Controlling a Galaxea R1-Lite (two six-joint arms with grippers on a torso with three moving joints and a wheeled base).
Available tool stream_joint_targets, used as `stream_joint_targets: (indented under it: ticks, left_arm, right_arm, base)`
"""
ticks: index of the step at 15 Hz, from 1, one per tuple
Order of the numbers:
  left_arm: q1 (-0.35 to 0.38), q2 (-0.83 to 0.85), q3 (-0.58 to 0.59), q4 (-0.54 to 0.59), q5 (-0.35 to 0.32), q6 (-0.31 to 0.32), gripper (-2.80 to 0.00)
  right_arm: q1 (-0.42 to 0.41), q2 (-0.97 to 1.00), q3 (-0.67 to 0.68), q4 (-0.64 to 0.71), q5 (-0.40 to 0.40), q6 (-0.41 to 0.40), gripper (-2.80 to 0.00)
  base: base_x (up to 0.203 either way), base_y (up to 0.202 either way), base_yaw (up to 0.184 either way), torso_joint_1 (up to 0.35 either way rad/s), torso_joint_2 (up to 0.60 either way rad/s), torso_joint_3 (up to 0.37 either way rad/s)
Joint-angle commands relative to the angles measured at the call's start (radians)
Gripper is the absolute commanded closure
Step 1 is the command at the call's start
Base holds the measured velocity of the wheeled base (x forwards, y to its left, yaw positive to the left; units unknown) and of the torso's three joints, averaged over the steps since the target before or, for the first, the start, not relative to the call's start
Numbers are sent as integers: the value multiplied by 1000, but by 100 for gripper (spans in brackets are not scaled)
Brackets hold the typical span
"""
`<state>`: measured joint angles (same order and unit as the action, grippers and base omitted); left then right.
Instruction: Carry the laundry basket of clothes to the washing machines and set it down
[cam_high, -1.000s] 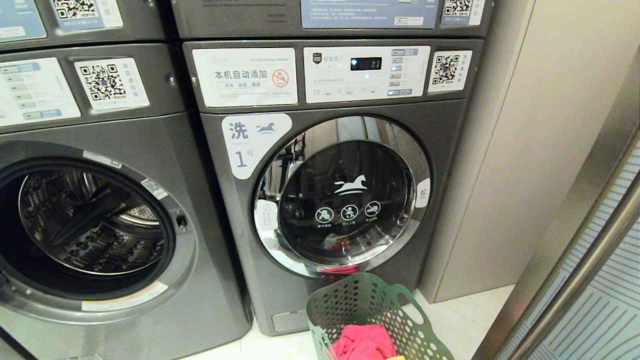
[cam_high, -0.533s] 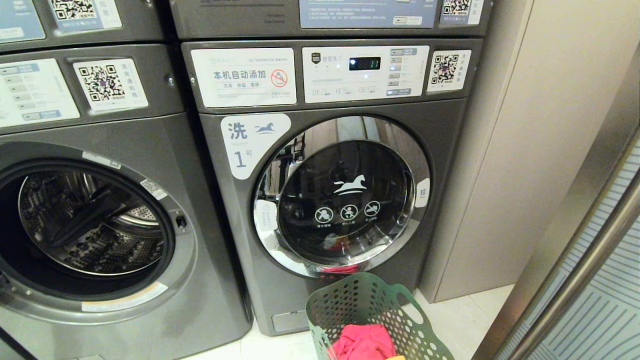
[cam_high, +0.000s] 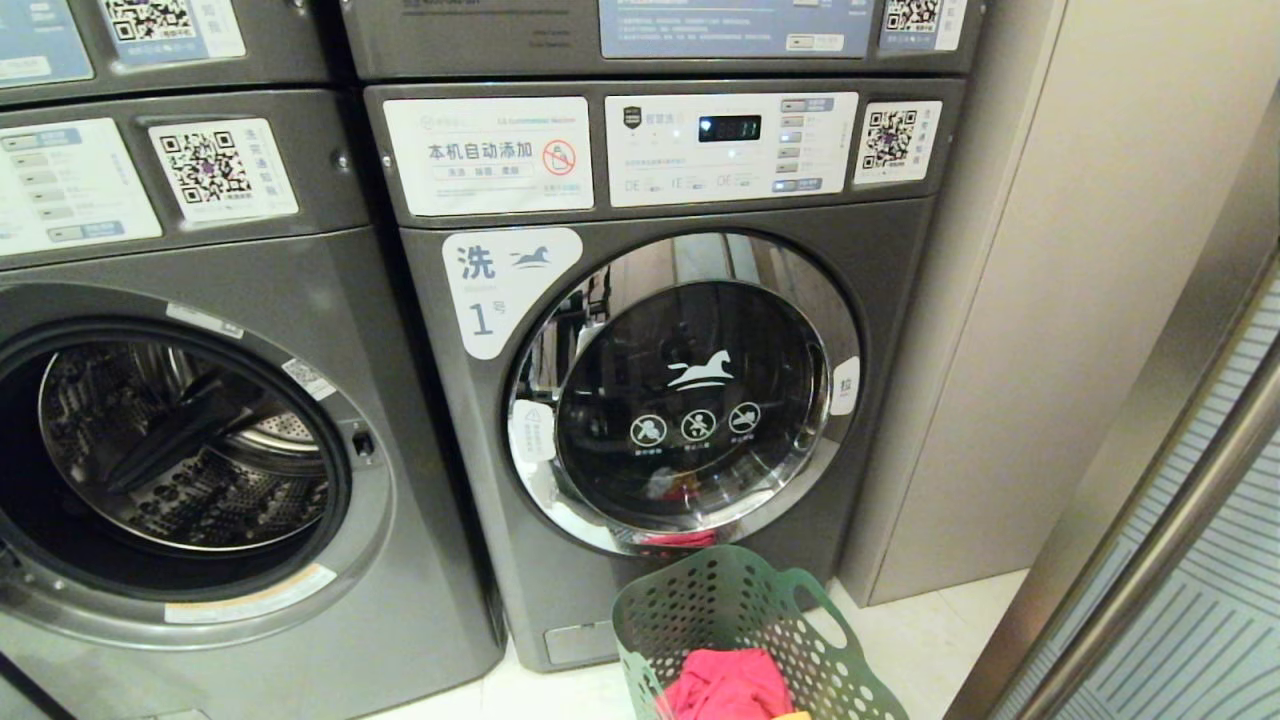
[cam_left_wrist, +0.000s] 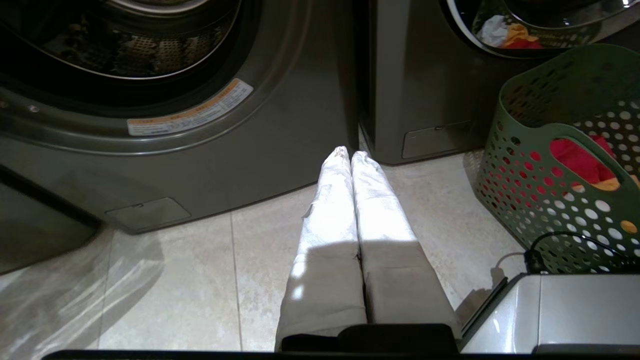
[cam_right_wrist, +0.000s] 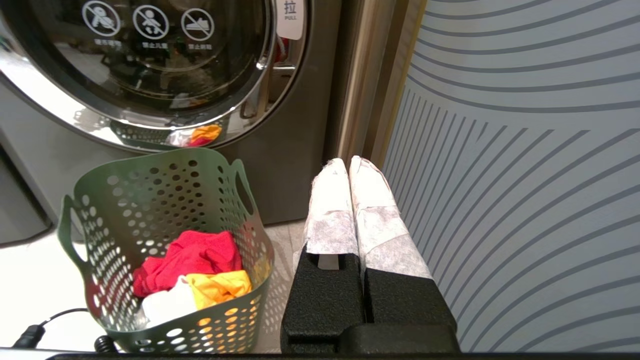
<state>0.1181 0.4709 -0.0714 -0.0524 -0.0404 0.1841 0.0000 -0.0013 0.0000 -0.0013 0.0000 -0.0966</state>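
Note:
The green laundry basket (cam_high: 735, 625) stands on the tiled floor right in front of the right-hand washing machine (cam_high: 660, 330), whose round glass door is closed. Red, white and yellow clothes (cam_right_wrist: 192, 275) lie inside the basket (cam_right_wrist: 165, 250). The left-hand washing machine (cam_high: 200, 400) has its drum open. My left gripper (cam_left_wrist: 350, 152) is shut and empty above the floor, to the left of the basket (cam_left_wrist: 560, 165). To the basket's right my right gripper (cam_right_wrist: 348, 161) is shut too, and holds nothing. Neither arm shows in the head view.
A beige wall panel (cam_high: 1060, 300) stands right of the machines. A striped glass door (cam_right_wrist: 525, 175) with a metal frame runs close along my right gripper. A black cable (cam_left_wrist: 560, 242) lies by the basket's foot. Pale floor tiles (cam_left_wrist: 200, 290) lie before the left machine.
In the head view the basket and the machines stay where they were. Neither arm appears there in any frame.

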Motion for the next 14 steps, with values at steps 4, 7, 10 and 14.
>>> stream_joint_targets:
  ticks: [4,7,10,14]
  left_arm:
    - [-110,-454,64,48,9,-41,0]
    - [-124,-472,71,57,22,-92,0]
    - [-126,-472,71,55,33,-114,0]
    - [-126,-472,71,57,34,-115,0]
  right_arm:
    - [0,1,0,0,0,-1,0]
    - [0,1,0,0,0,-1,0]
    - [0,1,0,0,0,1,0]
    - [0,1,0,0,0,1,0]
  base:
    - [0,0,0,0,0,0]
    - [0,0,0,0,0,0]
    - [0,0,0,0,0,0]
    - [0,0,0,0,0,0]
